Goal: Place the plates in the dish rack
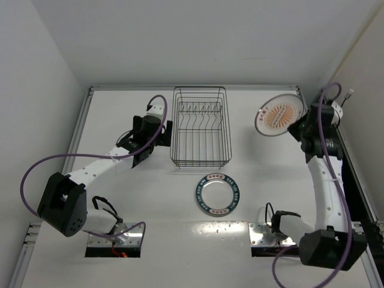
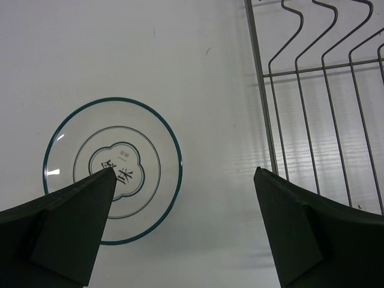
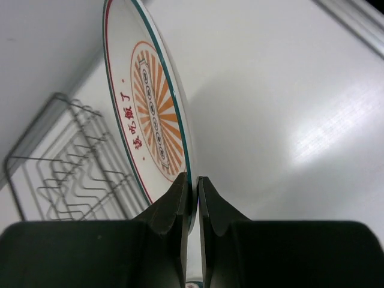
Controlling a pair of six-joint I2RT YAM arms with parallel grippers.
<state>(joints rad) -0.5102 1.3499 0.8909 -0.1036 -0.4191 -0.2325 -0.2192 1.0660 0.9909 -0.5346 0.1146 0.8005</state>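
The dark wire dish rack stands at the table's middle back with nothing in it. My right gripper is shut on the rim of the white plate with the orange sunburst and holds it tilted in the air, right of the rack. The right wrist view shows the jaws pinching that plate on edge. The blue-rimmed plate lies flat in front of the rack. My left gripper is open and empty beside the rack's left side. In the left wrist view a thin teal-rimmed plate lies flat at left.
The rack's wire prongs show at the right of the left wrist view and at lower left of the right wrist view. A metal rail runs along the table's left edge. White walls enclose the back and sides.
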